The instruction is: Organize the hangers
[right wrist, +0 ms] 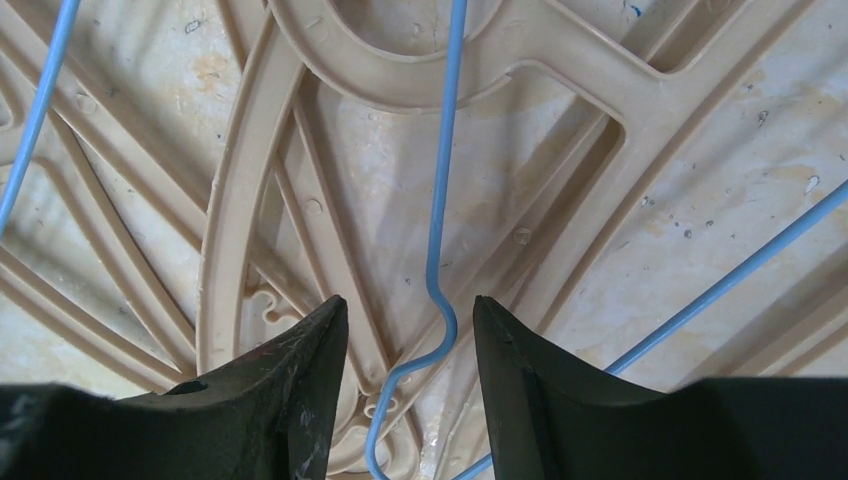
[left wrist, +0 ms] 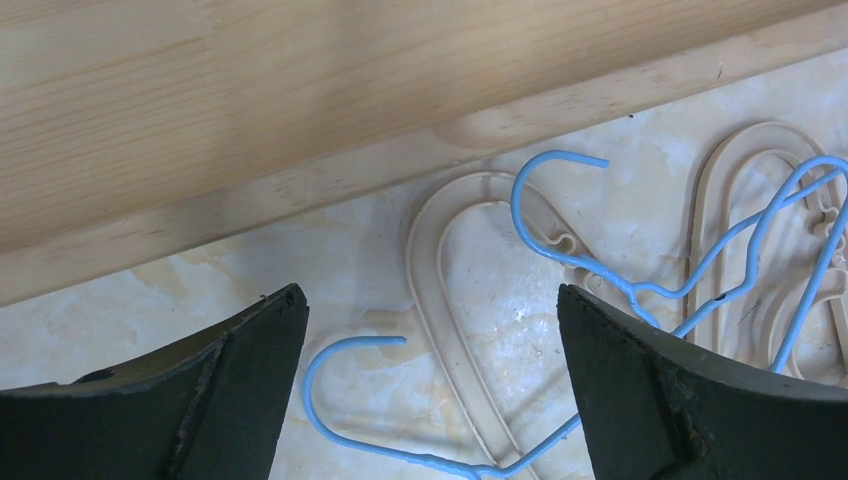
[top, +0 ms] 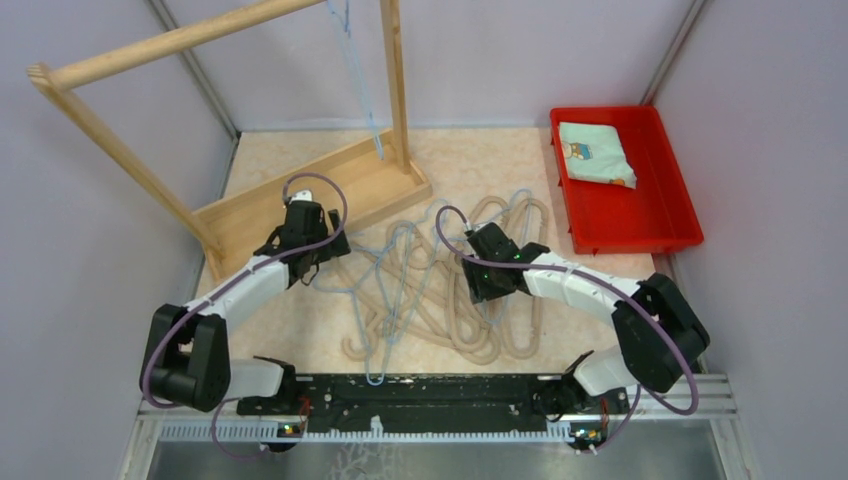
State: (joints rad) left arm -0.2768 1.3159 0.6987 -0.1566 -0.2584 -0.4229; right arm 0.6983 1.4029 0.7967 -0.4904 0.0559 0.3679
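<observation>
Heap of clothes hangers (top: 440,295): thin light-blue wire ones (left wrist: 516,200) and thicker beige rounded plastic ones (right wrist: 240,200). Lies flat at the middle of the bench (top: 470,160), between the two arms, tangled and overlapping. Beige: rounded shoulder ends toward the far side, bodies spreading toward the near edge. Blue: laid over and through the beige at mixed angles, two open hooks just off the rack's base board in the left wrist view. One more light-blue wire hanger (top: 363,85) off the heap, hanging long axis downward from the rail of the tall wooden rack (top: 150,48) at far left.

Right gripper (right wrist: 410,305): sits low over the heap's right half. Fingers partway apart, straddling a single blue wire (right wrist: 437,200), with a small gap on each side and no contact seen. Runs straight away from the fingers, kinked at the tips, over beige bars beneath.

Left gripper (left wrist: 430,300): hovers at the heap's left edge by the rack base. Fingers wide apart, holding nothing.

Red plastic tray (top: 600,240) at far right, well apart from the heap, folded pale cloth (top: 595,152) inside.
</observation>
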